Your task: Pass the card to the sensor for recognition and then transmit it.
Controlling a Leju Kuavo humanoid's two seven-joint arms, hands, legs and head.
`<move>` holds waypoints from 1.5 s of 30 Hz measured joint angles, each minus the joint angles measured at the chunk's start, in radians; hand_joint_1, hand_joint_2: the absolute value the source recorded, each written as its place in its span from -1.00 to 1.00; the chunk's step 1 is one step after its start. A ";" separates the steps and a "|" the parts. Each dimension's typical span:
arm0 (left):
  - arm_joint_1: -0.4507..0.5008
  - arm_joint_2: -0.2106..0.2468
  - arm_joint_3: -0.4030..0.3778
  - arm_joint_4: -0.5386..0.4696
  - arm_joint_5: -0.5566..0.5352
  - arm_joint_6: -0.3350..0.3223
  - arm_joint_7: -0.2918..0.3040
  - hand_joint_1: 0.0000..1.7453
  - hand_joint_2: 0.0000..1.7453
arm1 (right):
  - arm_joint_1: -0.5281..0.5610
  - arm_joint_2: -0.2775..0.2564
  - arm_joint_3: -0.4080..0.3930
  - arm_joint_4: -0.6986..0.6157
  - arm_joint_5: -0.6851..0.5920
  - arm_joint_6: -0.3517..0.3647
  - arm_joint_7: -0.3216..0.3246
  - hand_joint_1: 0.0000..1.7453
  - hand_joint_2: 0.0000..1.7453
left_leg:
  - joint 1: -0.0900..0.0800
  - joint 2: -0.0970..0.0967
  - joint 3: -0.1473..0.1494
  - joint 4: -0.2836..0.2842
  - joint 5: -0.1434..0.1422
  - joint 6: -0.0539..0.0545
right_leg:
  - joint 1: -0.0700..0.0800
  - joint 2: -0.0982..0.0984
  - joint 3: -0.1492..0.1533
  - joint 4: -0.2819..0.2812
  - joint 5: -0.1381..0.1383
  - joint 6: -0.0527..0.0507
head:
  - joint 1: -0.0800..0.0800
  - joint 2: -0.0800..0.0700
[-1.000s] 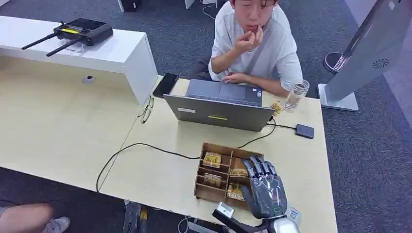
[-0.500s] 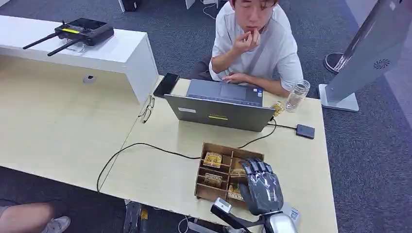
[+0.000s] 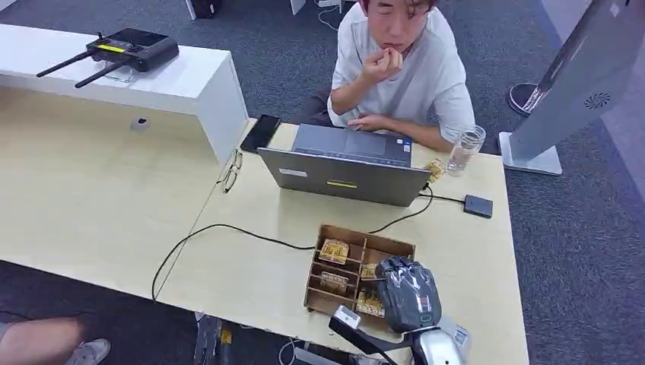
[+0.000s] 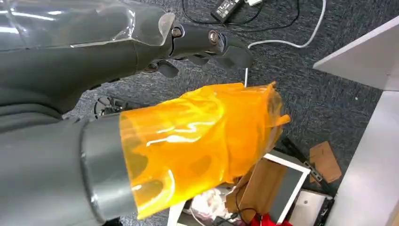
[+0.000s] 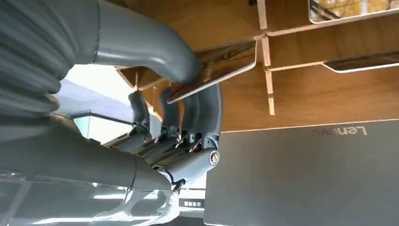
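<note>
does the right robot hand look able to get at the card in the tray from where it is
Probably yes. The right robot hand is already over the wooden tray, and in the right wrist view its thumb and fingers sit on either side of a card, nothing blocking.

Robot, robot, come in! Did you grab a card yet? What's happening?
Right hand in the wooden card box, pinching a card. Left hand hanging by the floor, holding nothing. Laptop just beyond the box.

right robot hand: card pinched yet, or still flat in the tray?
Pinched. In the right wrist view the thumb and fingers clamp a card, tilted up off the wooden tray. Right robot hand sits over it.
</note>
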 joint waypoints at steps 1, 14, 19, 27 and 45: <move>0.000 0.000 -0.001 0.000 0.001 0.000 0.000 -1.00 -1.00 | -0.001 0.000 0.000 0.001 0.000 0.000 0.000 0.92 1.00 | 0.000 0.000 0.000 0.000 0.000 0.000 | 0.000 0.000 0.000 0.000 0.000 0.000 | 0.000 0.000; 0.001 0.000 -0.016 0.000 0.015 0.000 -0.001 -1.00 -1.00 | -0.004 0.002 0.000 0.006 0.004 -0.042 -0.004 1.00 1.00 | 0.000 0.000 0.000 0.000 0.001 0.000 | 0.000 -0.001 0.000 0.000 0.000 0.000 | 0.000 0.000; 0.002 0.000 -0.016 0.000 0.016 0.000 -0.002 -1.00 -1.00 | -0.002 0.002 0.000 0.006 0.006 -0.044 -0.007 1.00 1.00 | 0.000 0.000 0.000 0.000 0.001 0.000 | 0.000 -0.001 0.000 0.000 0.000 0.000 | 0.000 0.000; 0.002 0.000 -0.017 0.000 0.021 -0.002 -0.005 -1.00 -1.00 | 0.007 0.002 0.000 -0.005 0.013 -0.074 -0.017 1.00 1.00 | 0.000 0.000 0.000 0.000 0.001 0.000 | 0.000 0.000 0.000 0.000 0.000 0.000 | 0.000 0.000; 0.002 0.004 -0.018 0.002 0.073 0.022 -0.042 -1.00 -1.00 | 0.091 -0.026 -0.009 -0.322 0.028 -0.179 -0.056 1.00 1.00 | 0.000 0.001 0.000 0.000 0.000 0.000 | 0.000 0.002 -0.001 0.000 0.000 0.000 | 0.000 0.000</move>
